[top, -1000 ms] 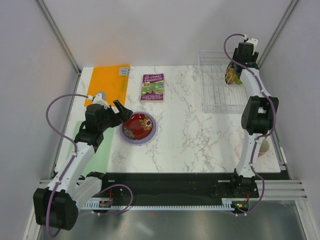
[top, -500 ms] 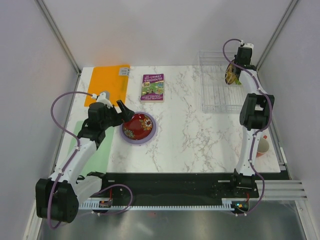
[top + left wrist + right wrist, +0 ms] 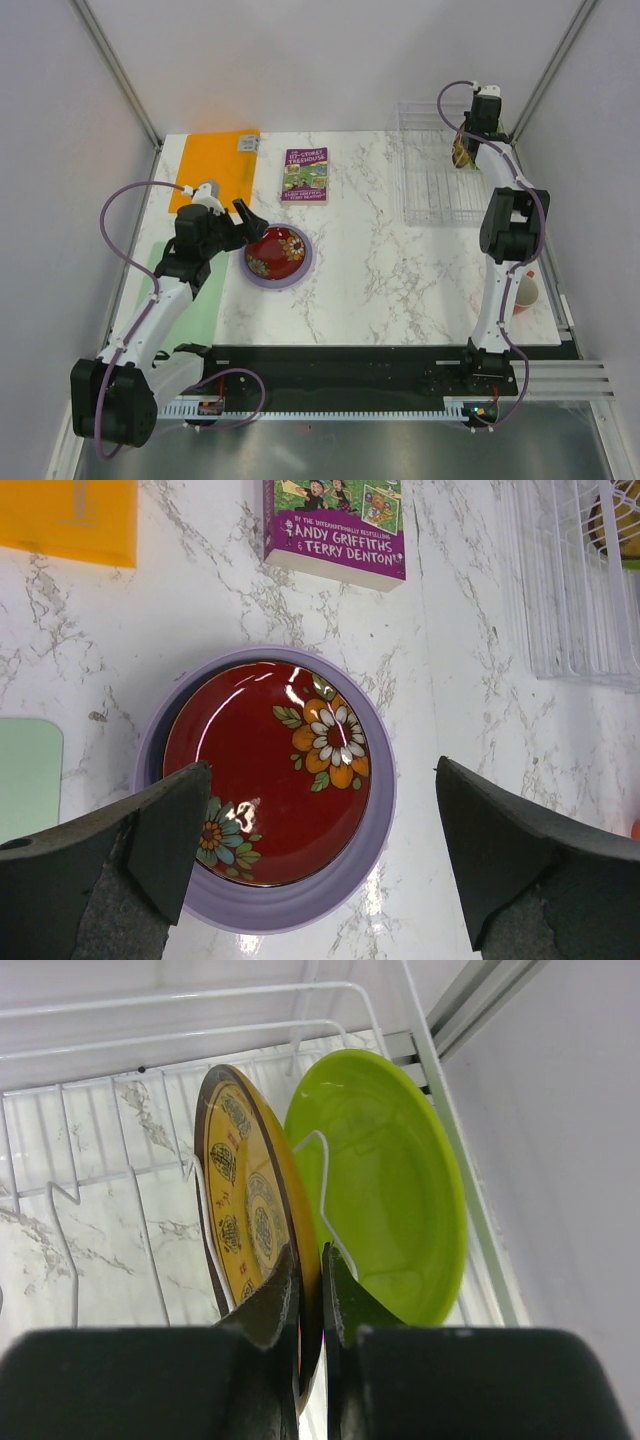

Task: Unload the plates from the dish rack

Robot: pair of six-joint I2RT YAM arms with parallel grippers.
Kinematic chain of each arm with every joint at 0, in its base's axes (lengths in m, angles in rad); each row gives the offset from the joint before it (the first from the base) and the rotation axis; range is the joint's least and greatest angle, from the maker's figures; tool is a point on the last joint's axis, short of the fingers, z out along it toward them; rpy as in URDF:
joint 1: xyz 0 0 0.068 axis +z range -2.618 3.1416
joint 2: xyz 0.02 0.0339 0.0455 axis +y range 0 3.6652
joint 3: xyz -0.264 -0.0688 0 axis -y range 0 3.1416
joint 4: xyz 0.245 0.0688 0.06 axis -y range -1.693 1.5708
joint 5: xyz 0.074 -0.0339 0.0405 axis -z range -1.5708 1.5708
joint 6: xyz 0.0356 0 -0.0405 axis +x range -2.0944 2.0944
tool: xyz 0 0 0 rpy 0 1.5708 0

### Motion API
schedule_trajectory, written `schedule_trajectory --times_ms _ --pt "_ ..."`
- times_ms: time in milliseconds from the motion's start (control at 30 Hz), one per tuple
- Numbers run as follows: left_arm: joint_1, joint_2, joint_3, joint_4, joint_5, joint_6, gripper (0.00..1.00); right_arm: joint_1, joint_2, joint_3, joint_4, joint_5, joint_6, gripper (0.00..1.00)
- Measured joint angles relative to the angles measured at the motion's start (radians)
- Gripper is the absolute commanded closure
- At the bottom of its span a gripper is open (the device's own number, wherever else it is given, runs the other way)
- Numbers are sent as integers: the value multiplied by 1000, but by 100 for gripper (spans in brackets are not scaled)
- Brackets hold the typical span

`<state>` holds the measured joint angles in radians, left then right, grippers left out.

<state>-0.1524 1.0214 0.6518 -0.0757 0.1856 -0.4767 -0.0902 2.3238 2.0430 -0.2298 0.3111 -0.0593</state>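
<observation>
Right gripper [image 3: 308, 1260] pinching yellow patterned plate [image 3: 245, 1200] in dish rack [image 3: 100, 1160]; left gripper [image 3: 320, 770] spread over red patterned plate [image 3: 250, 760].

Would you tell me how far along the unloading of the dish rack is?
Two are out: the red floral plate sits stacked on the lavender plate on the table, under the open left tool. In hand: the right tool is shut on the rim of the yellow patterned plate, standing in the dish rack. Left: the lime-green plate beside it.
</observation>
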Motion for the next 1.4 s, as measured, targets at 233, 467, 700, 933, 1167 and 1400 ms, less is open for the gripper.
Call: schedule_trajectory --times_ms 233,467,700,933,1167,1400 --pt "0 -1 0 0 -1 0 1 50 -181 -159 84 138 -73 97" --pt "0 -10 -2 5 -1 0 0 114 -397 -240 171 250 -129 96" --pt "0 47 -5 111 51 -21 1 127 -608 -362 126 127 15 96" --pt "0 82 -48 273 172 -100 1 129 -782 -594 79 -190 231 96" --pt "0 102 -116 459 260 -170 3 155 -870 -842 105 -472 409 97" --pt "-10 210 -149 612 320 -235 4 176 -896 -1023 245 -690 608 97"
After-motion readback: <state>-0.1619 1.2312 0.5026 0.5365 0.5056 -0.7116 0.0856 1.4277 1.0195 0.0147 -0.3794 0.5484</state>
